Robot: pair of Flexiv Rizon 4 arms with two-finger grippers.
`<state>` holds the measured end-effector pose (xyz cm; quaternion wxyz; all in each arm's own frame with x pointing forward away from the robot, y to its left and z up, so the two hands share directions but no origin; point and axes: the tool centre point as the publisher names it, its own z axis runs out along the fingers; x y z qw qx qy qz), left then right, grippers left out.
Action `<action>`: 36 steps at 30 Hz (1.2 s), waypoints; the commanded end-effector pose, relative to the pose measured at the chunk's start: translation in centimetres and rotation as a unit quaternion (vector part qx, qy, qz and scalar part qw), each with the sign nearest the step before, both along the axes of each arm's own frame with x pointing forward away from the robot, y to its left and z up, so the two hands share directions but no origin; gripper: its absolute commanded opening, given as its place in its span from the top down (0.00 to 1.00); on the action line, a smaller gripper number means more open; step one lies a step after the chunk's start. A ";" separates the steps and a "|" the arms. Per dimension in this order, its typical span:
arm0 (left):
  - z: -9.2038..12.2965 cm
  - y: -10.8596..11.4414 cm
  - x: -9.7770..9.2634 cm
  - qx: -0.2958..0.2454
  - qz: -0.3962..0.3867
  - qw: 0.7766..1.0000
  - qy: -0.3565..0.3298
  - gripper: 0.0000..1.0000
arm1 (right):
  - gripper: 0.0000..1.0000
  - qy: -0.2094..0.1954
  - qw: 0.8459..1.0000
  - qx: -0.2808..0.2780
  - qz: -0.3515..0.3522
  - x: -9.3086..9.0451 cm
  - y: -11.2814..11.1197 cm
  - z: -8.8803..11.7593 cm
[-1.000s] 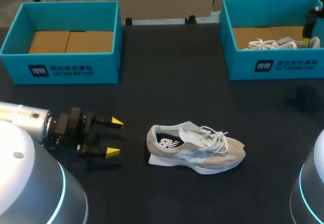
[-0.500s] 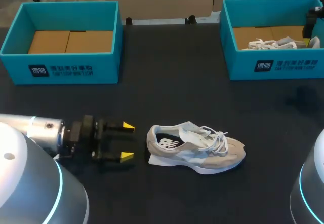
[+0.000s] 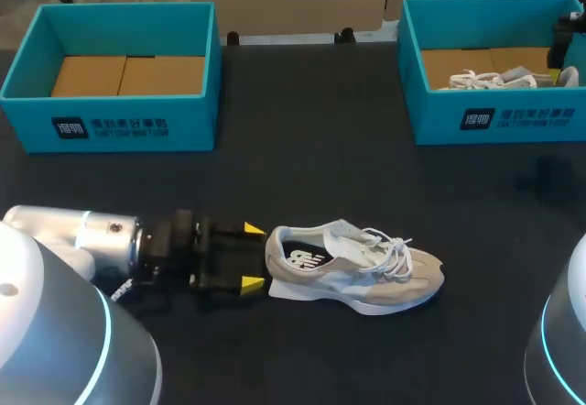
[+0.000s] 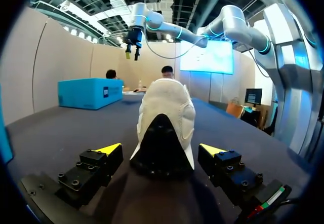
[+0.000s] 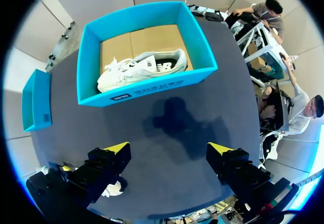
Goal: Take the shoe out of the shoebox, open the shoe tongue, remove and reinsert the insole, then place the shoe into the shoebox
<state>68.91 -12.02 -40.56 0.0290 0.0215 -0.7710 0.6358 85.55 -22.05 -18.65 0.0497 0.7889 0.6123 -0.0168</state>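
Observation:
A beige and white shoe (image 3: 357, 272) lies on its sole on the dark table, toe to the right, laces loose. My left gripper (image 3: 253, 257) is open at table level, its yellow tips just reaching either side of the heel. In the left wrist view the shoe's heel (image 4: 163, 138) sits between and slightly ahead of the open fingers (image 4: 109, 150) of my left gripper (image 4: 161, 150), not touching them. My right gripper (image 5: 168, 148) hangs open and empty high above the table, just in front of the right teal shoebox (image 5: 147, 89). A second white shoe (image 5: 142, 68) lies in that box.
A teal shoebox (image 3: 110, 123) with a bare cardboard floor stands at the back left. The right shoebox (image 3: 499, 121) stands at the back right, with my right arm's gripper (image 3: 566, 34) partly seen in front of it.
My left gripper has slid to the right along the table, up to the shoe's heel, staying open. The shoe and the right arm have not moved.

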 end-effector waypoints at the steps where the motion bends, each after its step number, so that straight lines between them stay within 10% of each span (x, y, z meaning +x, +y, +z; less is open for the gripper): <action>1: -0.5 -0.9 0.0 0.004 -0.005 1.000 -0.003 0.00 | 0.00 0.000 1.000 0.000 0.000 0.0 0.0 0.0; 36: -1.4 -4.1 0.0 0.011 -0.047 0.999 0.003 0.00 | 0.00 0.000 1.000 0.000 0.000 0.0 0.0 0.0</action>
